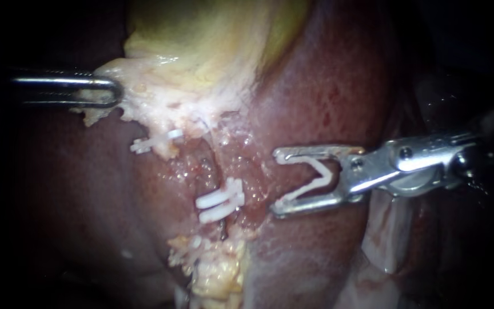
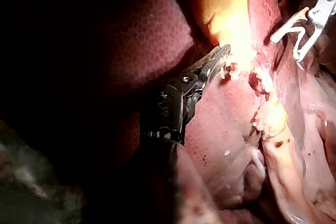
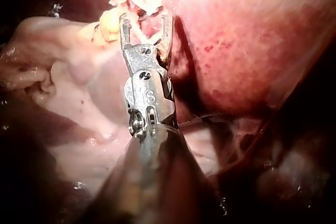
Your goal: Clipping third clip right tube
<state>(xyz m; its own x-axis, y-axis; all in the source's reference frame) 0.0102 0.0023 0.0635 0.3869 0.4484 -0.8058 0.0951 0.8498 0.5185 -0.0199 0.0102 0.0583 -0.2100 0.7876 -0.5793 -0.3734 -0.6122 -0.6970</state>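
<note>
Hazard: right instrument, jaws carrying an open clip, is hovering short of the tube; two clips just ahead are risking overlap; left instrument is gripping pale tissue.

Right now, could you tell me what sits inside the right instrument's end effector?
An open white clip, seated against both sides, its mouth empty. Nothing there is covered.

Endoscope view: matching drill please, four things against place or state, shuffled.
Things:
1 left instrument
2 right instrument
3 paired clips
4 single clip

Place or state:
A holds an open clip, off the tube
B side by side across the tube
C grips pale tissue
D alone, just below the pale tissue

Pairs: 1-C, 2-A, 3-B, 4-D.
</note>
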